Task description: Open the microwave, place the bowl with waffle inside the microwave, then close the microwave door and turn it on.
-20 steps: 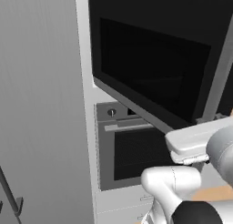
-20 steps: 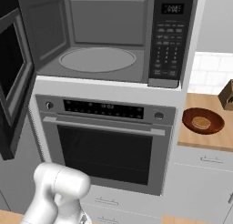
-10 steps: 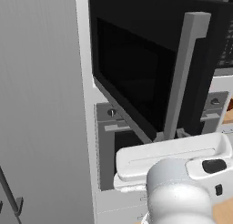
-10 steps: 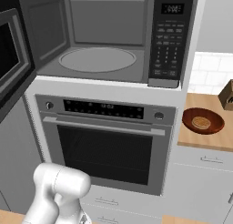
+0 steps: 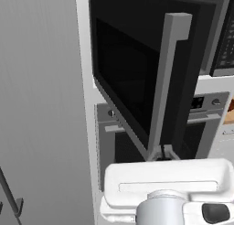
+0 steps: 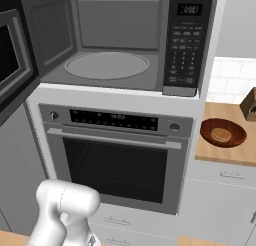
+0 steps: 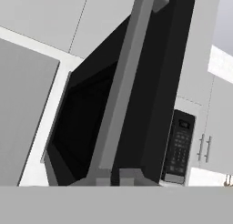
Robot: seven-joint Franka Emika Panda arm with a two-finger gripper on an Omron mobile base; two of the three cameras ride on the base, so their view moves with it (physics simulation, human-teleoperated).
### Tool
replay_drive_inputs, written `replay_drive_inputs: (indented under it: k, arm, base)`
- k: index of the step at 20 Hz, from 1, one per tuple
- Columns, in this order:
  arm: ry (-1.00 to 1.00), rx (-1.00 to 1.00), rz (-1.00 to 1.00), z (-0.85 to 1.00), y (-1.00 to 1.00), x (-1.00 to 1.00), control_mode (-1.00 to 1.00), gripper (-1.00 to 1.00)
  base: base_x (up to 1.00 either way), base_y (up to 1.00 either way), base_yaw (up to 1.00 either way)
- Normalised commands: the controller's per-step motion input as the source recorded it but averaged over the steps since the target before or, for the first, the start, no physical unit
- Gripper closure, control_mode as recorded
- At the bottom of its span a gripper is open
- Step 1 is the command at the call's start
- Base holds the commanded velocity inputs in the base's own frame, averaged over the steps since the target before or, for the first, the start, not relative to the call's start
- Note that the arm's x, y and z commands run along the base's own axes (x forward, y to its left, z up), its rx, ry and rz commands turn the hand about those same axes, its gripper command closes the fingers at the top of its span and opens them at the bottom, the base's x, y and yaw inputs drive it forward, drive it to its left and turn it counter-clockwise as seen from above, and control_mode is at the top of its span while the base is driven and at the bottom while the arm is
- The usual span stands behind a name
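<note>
A: Where's the door point(image 5: 132, 82)?
B: Swung wide open; the microwave point(image 6: 115, 45) cavity and its turntable are bare.
A: And the jaws point(image 5: 163, 154)?
B: At the bottom end of the door's handle point(image 5: 167, 82), fingertips close together. Whether they pinch it, I cannot tell.
A: The bowl point(image 6: 223, 132)?
B: On the surface point(image 6: 225, 155) right of the oven point(image 6: 117, 155), near its front edge, waffle point(image 6: 220, 135) inside.

The white arm is reaching forward and up, its wrist lying level, with the gripper point(image 5: 163, 152) pointing forward and its fingers nearly closed together.
</note>
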Motion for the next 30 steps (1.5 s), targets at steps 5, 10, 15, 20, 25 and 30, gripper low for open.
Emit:
replay_drive_inputs:
  k: [5, 10, 15, 20, 25, 30]
  arm:
    - [-0.15, 0.00, 0.00, 0.18, -0.11, -0.69, -1.00, 1.00]
    - [0.00, 0.10, 0.00, 0.24, -0.83, -0.02, -1.00, 1.00]
    - [0.00, 0.17, 0.00, 0.16, -1.00, 0.05, -1.00, 1.00]
    - [0.00, 0.12, 0.07, -0.07, -0.81, 0.76, -1.00, 1.00]
    - [0.19, 0.15, 0.20, -0.08, -0.78, 0.79, -1.00, 1.00]
    - [0.27, 0.13, 0.30, -0.31, -0.36, 0.73, -1.00, 1.00]
  base:
    - [0.00, 0.00, 0.00]
    - [0.00, 0.00, 0.00]
    - [0.00, 0.00, 0.00]
    - [0.00, 0.00, 0.00]
    - [0.00, 0.00, 0.00]
    - [0.00, 0.00, 0.00]
